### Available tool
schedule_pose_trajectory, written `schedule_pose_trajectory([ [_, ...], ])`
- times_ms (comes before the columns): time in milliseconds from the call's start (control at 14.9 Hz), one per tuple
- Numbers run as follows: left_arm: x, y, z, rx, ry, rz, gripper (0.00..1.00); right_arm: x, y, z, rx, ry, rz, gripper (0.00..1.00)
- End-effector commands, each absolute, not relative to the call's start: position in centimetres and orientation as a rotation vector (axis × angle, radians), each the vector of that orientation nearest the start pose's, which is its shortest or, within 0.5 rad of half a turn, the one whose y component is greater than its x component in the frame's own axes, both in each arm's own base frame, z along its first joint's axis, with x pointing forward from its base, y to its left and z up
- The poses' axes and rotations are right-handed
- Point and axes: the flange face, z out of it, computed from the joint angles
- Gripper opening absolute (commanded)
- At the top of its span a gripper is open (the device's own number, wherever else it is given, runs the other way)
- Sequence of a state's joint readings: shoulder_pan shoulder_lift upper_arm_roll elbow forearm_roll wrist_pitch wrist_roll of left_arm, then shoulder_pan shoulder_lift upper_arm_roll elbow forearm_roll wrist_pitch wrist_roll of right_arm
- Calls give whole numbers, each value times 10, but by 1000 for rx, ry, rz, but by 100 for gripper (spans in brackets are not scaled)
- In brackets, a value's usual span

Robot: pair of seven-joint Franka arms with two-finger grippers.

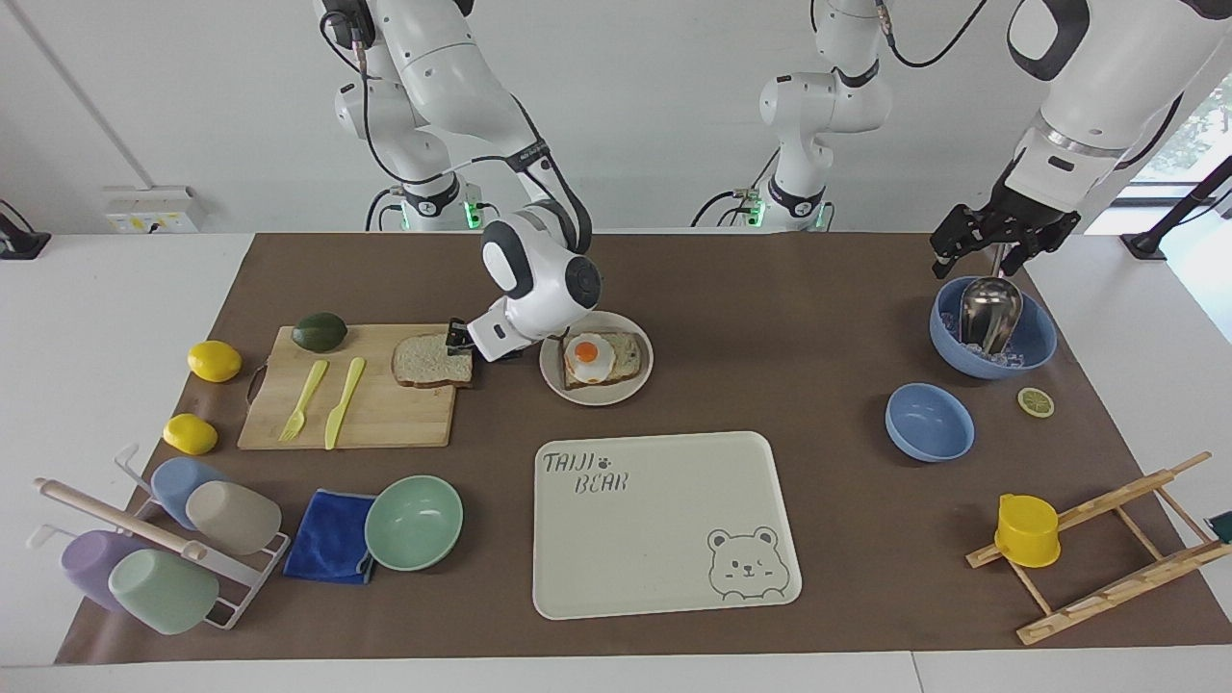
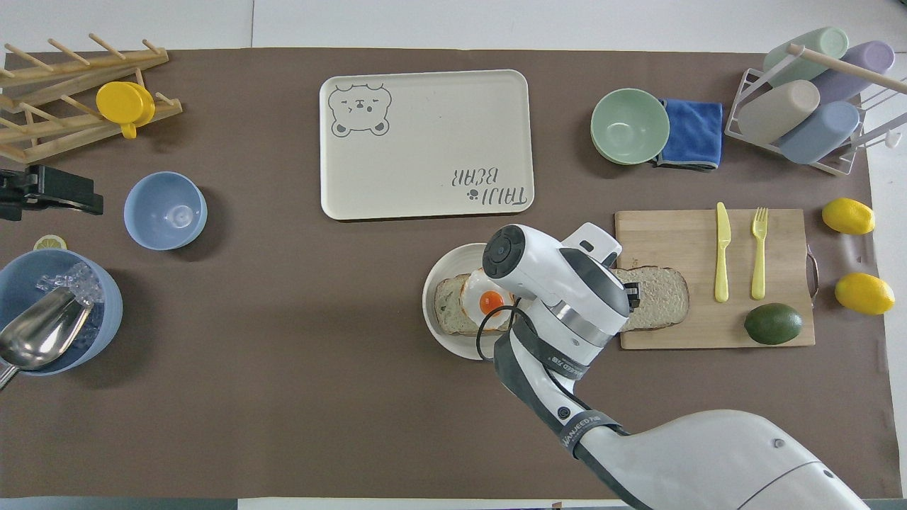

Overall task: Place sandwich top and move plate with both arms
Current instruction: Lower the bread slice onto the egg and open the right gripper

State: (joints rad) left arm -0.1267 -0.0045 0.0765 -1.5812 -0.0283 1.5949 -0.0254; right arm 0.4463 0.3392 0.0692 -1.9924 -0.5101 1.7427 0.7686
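Note:
The sandwich top lies on the wooden cutting board, toward the right arm's end of the table; it also shows in the overhead view. My right gripper is closing on the slice's edge nearest the plate, low over the board. The plate sits beside the board and bears a bread slice with a fried egg. In the overhead view the right wrist covers part of the plate. My left gripper waits over the large blue bowl.
A cream bear tray lies farther from the robots than the plate. A mint bowl and blue cloth lie beside it. Yellow fork, knife and an avocado share the board. The large bowl holds ice and a metal scoop; a small blue bowl is near it.

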Motion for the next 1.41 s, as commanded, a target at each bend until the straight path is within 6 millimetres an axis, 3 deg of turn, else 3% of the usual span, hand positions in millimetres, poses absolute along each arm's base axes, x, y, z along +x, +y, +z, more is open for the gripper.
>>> schedule_pose_trajectory([
  [0,548,-34,623,-3165,65,-25,100,488,231,275,2434,26,-205,0],
  [201,548,-28,623,-3165,48,-25,100,515,246,312,2443,89,-224,0],
  [403,548,-28,623,-3165,48,-25,100,532,290,356,2459,145,-223,0],
  [537,547,-28,624,-3166,48,-28,100,528,326,372,2512,169,-242,0],
  [672,548,-28,623,-3164,45,-25,100,506,384,387,2552,259,-193,0],
  [806,547,-26,620,-3166,45,-16,100,480,421,388,2582,329,-191,0],
  [1007,545,-16,617,-3166,18,-16,100,472,441,389,2650,272,-172,0],
  [1343,545,-5,618,-3165,-13,-21,100,478,444,382,2711,272,-127,0],
])
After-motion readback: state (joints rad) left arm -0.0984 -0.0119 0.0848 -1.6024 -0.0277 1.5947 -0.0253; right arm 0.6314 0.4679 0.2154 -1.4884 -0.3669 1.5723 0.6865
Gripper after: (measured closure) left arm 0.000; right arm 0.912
